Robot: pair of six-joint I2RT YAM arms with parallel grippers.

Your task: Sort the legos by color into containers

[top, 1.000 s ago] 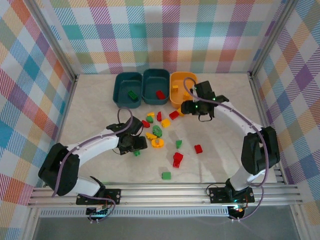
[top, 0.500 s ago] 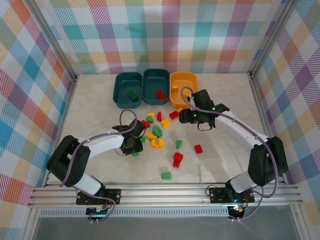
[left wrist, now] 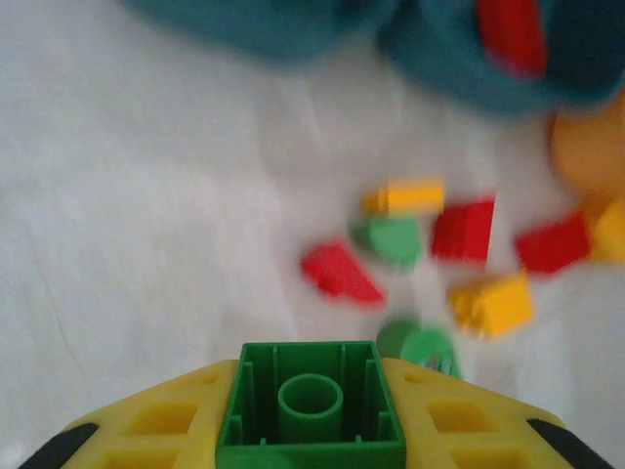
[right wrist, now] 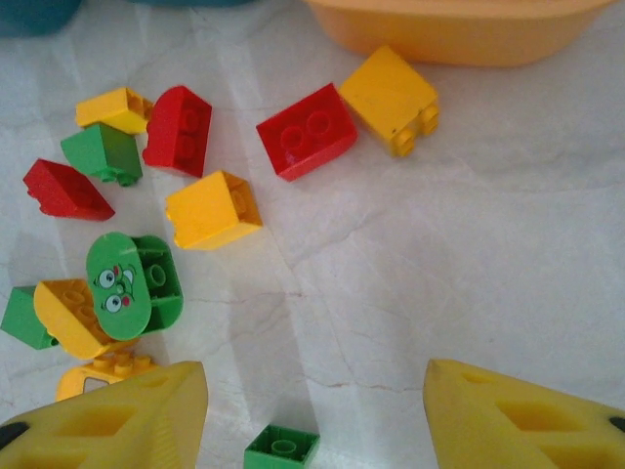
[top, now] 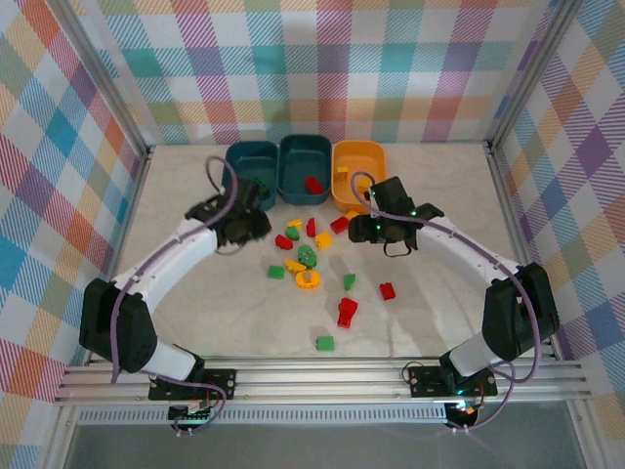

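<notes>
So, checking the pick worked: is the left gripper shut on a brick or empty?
Left gripper shut: green brick clamped between its yellow fingers.

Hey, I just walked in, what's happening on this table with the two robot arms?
The arms are sorting small plastic toy bricks by colour. The left gripper is shut on a green plastic brick, near the left dark teal plastic tub. The right gripper hangs open above the loose red, green and yellow bricks, beside the orange-yellow plastic tub. Most bricks lie unsorted on the table.
</notes>
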